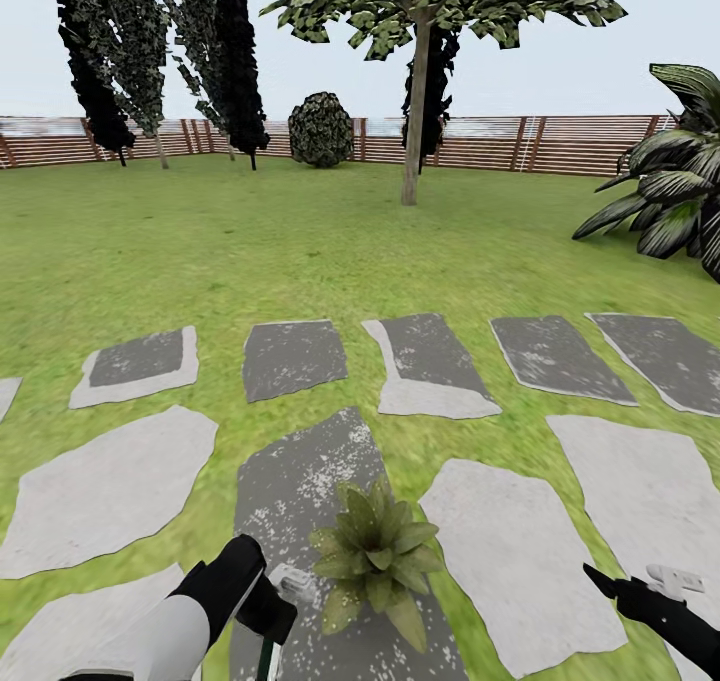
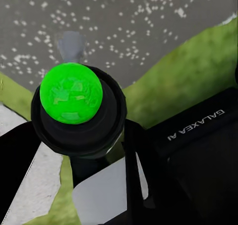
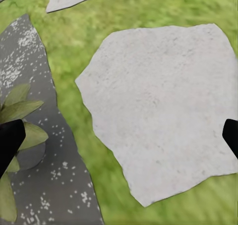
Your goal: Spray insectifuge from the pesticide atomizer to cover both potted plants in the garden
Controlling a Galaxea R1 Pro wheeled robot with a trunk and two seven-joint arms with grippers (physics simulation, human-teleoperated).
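One pesticide atomizer [image 1: 290, 583] sits in the left tool [image 1: 268, 611], its whitish trigger head showing just past the dark fingers at the bottom of the head view; the left wrist view looks down on the bottle's dark round body with a bright green cap [image 2: 71, 92] on its end. The left tool is pinching that body between its fingers. I judge the bottle light and rigid, with a smooth plastic barrel that could twist in the grip, so the hold belongs low on the barrel, clear of the trigger and nozzle. Just beside the nozzle stands a potted plant [image 1: 378, 556], a broad light-green rosette on a dark speckled stepping slab [image 1: 300, 481] near that slab's near end; its leaves look soft and would bend if brushed. The right tool [image 1: 640, 593] hangs over a pale slab [image 3: 158, 106], its fingers spread and empty. Lawn [image 1: 250, 251], trees and a wooden fence [image 1: 560, 144] lie beyond.
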